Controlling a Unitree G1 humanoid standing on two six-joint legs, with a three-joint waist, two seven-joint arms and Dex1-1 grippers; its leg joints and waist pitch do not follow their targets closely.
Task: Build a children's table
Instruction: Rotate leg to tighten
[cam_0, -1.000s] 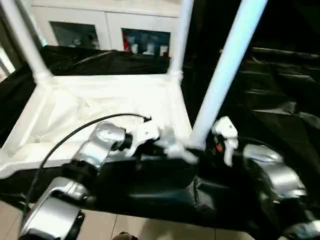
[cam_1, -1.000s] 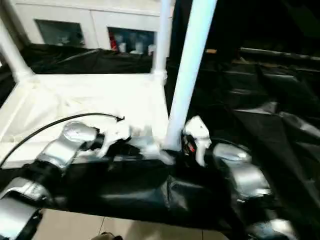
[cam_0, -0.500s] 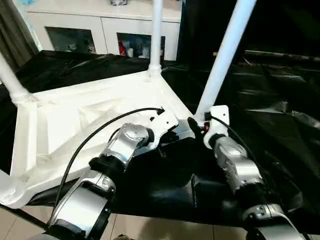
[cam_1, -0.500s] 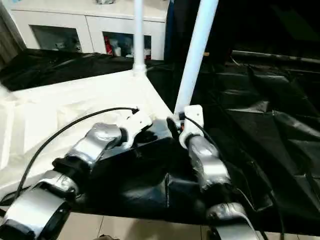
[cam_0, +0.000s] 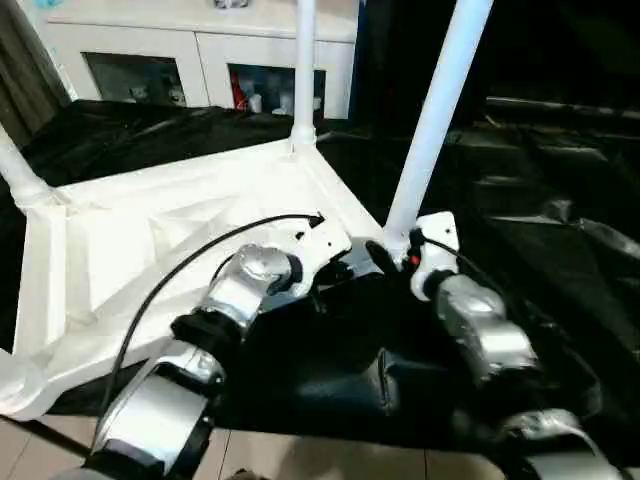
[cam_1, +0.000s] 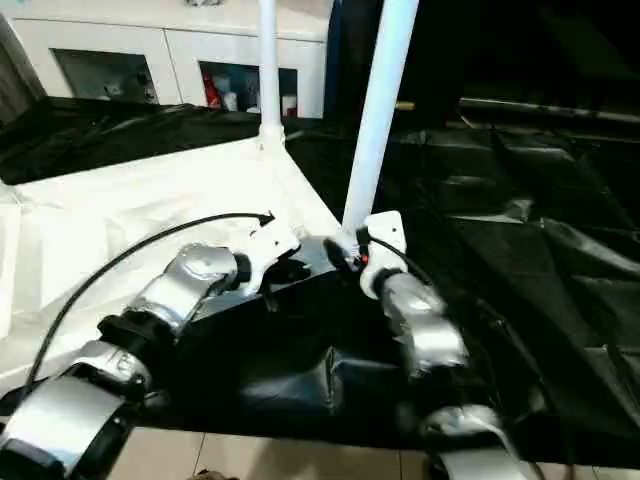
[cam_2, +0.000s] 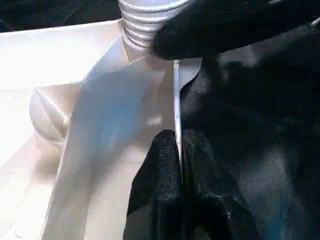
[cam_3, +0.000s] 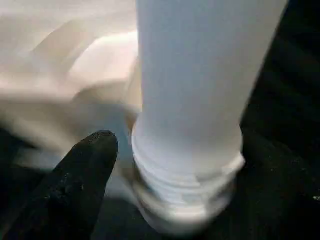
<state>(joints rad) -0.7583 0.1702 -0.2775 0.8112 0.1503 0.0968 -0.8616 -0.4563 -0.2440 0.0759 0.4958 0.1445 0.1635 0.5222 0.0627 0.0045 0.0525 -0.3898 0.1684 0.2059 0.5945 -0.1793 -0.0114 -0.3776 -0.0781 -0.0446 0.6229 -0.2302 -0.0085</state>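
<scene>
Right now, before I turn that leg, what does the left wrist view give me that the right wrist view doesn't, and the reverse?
Left wrist view: the left gripper shut on the thin rim of the tabletop, with the ribbed underside running away from the corner. Right wrist view: the leg close up, with several thread turns exposed above its socket, so it looks not fully screwed in. Both: that leg's threaded base at the tabletop corner, over the black cover.

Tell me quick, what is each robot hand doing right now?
Left gripper: shut, pinching the tabletop's thin edge.
Right gripper: around the base of the near leg; open, not squeezing yet.
</scene>
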